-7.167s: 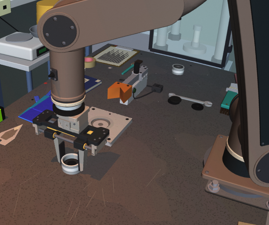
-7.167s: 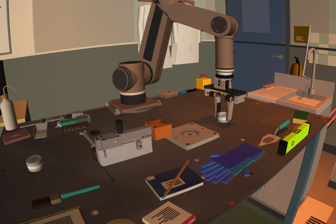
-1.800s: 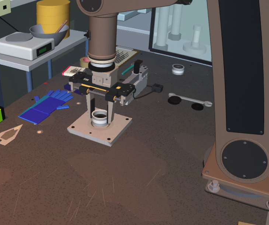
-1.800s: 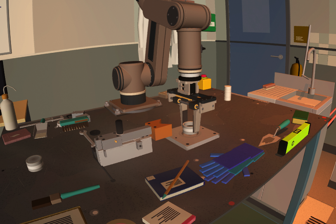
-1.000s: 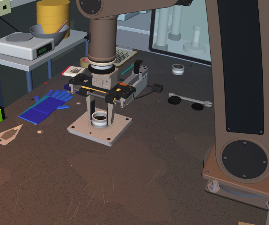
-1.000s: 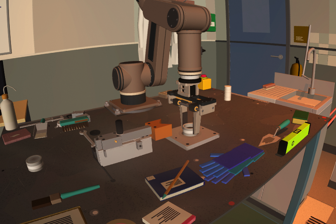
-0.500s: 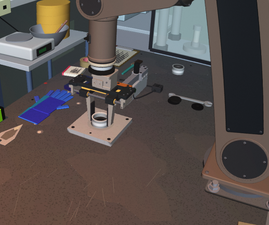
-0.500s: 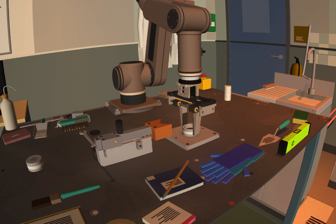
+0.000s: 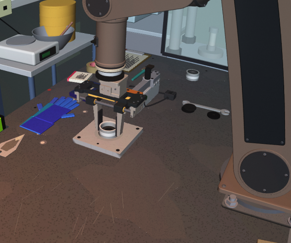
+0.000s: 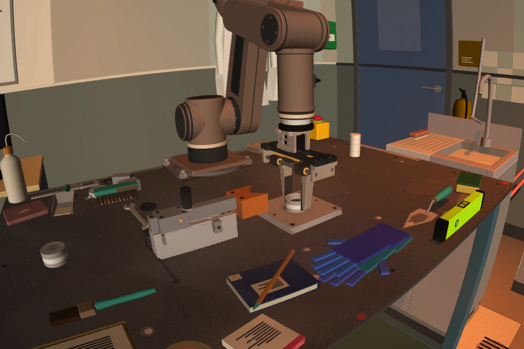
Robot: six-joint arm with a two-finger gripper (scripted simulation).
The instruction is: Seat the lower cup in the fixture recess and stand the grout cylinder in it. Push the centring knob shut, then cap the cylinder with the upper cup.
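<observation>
The lower cup [image 9: 108, 129] [image 10: 293, 202], a short white ring with a dark inside, sits in the round recess of the pale fixture plate [image 9: 108, 137] [image 10: 301, 212]. The upper cup [image 9: 192, 74] [image 10: 53, 253] stands apart on the table, far from the plate. The grout cylinder [image 10: 355, 144], white and upright, stands near the far table edge. The black centring knob [image 9: 149, 71] [image 10: 186, 197] rises from the grey block behind the plate. My gripper [image 9: 108, 130] [image 10: 295, 204] hangs straight down over the plate. It is closed around the lower cup.
The grey knob block [image 10: 192, 226] and an orange block [image 10: 247, 201] stand just behind the plate. Blue gloves [image 9: 49, 113] lie to one side of it. A wrench [image 9: 206, 107], a notebook with pencil [image 10: 271, 283] and a trowel [image 10: 424, 209] lie further off.
</observation>
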